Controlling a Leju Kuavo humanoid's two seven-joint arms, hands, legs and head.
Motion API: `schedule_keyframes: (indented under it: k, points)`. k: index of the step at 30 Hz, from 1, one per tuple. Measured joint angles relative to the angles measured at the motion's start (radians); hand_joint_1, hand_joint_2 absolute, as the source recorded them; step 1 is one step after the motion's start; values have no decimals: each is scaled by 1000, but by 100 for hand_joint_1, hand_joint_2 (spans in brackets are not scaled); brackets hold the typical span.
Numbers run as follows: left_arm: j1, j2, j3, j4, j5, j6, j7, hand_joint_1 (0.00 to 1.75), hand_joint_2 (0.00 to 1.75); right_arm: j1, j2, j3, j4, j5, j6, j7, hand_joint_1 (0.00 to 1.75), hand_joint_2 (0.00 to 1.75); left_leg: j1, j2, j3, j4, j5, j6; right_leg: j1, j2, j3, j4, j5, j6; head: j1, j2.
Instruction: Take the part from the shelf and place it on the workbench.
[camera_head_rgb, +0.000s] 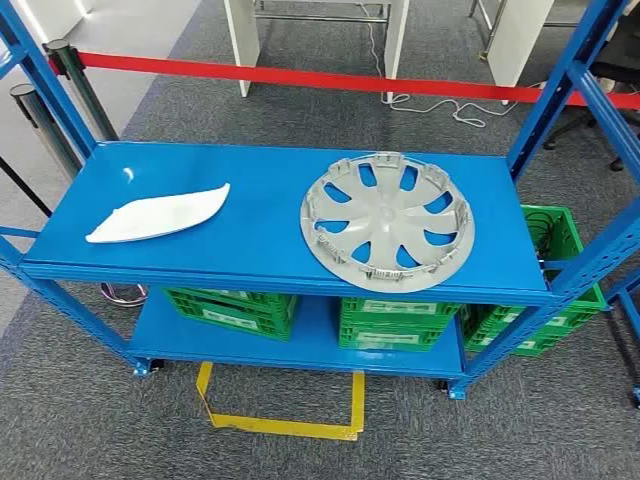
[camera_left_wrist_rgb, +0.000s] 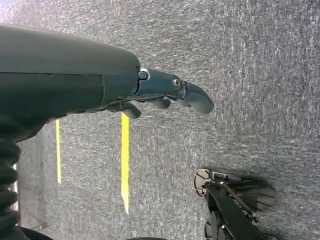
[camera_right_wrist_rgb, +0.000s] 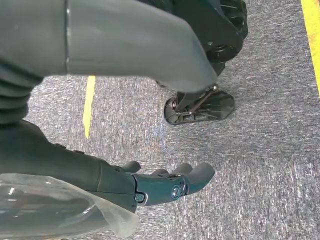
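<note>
Yellow floor tape (camera_head_rgb: 283, 420) marks the grey carpet directly below the head camera, just in front of the blue shelf (camera_head_rgb: 264, 215). On the upper deck lie two candidate parts: a grey wheel cover (camera_head_rgb: 388, 220) on the right half, flat and close to the front edge, and a white curved trim piece (camera_head_rgb: 158, 215) on the left half, well apart from it. Green crates (camera_head_rgb: 396, 325) occupy the lower deck.

Both arms hang at the robot's sides. The left hand (camera_left_wrist_rgb: 166, 95) holds nothing, its fingers (camera_left_wrist_rgb: 196, 97) extended and slightly apart over the carpet. The right hand (camera_right_wrist_rgb: 166, 182) is likewise empty, its fingers loosely extended.

Judged step: pre-reach. The robot faces the shelf and no part has been lifted. The task does not say which part is meant. The next move calls for raising an arm over the deck and taking a rim grip, since both parts lie flat.
</note>
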Motion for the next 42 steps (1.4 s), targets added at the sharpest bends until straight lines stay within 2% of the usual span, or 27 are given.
schedule_keyframes:
  k: [6,12,13,16,17,30,36,39,41,42]
  points:
    - [-14,-7,-11,2,26,8,-4,0,175,-5,1,-3,1,2,-7,0,0,175,0,0,0,0,0,0,0,0,0,0,0,0,0,0]
    - [-51,-25,-76,36,156,73,-34,0,175,-27,18,-42,16,17,-75,14,0,175,0,0,1,0,0,0,0,0,1,0,0,0,0,0]
    - [-58,-28,-89,43,182,86,-39,0,175,-31,23,-53,20,21,-89,17,0,131,0,0,1,0,0,0,0,0,1,0,0,0,0,0]
    - [-77,-36,-130,65,250,118,-53,0,44,-45,37,-84,34,29,-131,21,0,0,0,0,1,0,0,0,0,0,1,0,0,0,0,0]
    - [-83,-39,-143,73,271,128,-59,0,0,-49,42,-94,39,33,-144,20,0,0,0,0,1,0,0,0,0,0,0,0,0,0,0,0]
    - [-165,-67,-302,170,552,297,-176,0,0,-106,121,-266,108,59,-309,-12,0,0,0,0,1,0,0,0,0,0,1,0,1,0,0,0]
    - [-190,-73,-341,200,656,369,-238,0,0,-121,146,-342,124,44,-370,-54,0,0,0,0,1,0,0,0,0,0,1,0,1,0,0,0]
    - [-195,-74,-347,207,695,409,-285,0,0,-124,153,-378,126,0,-399,-125,0,0,0,0,1,0,0,0,0,0,1,0,1,0,0,0]
    - [-198,-77,-342,211,722,456,-337,0,87,-127,160,-432,117,-64,-431,-242,0,0,0,0,1,0,0,0,0,0,1,0,1,0,0,0]
    - [-199,-78,-337,212,734,483,-365,0,131,-127,163,-466,108,-98,-445,-314,0,44,0,0,1,0,0,0,0,0,1,0,1,0,0,0]
